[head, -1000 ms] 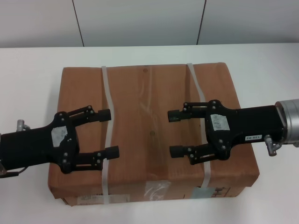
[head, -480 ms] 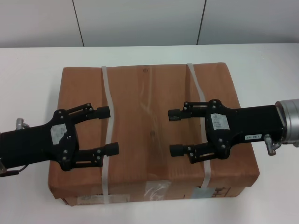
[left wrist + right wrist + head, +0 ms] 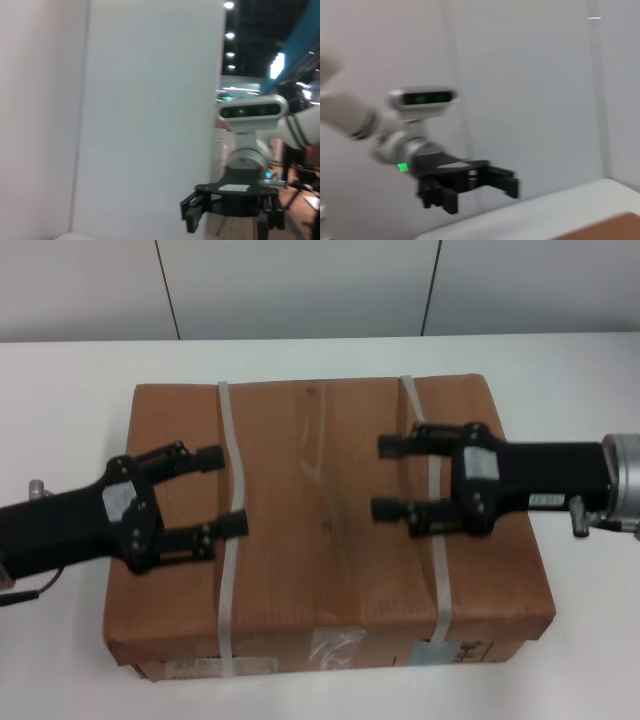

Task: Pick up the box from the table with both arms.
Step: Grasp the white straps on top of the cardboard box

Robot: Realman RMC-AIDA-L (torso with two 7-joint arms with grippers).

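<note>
I see the box flat on the table, long axis left-right, labelled side toward me, its near bottom edge in full view. Above the box, left gripper and right gripper hover, jaws spread, empty.
</note>
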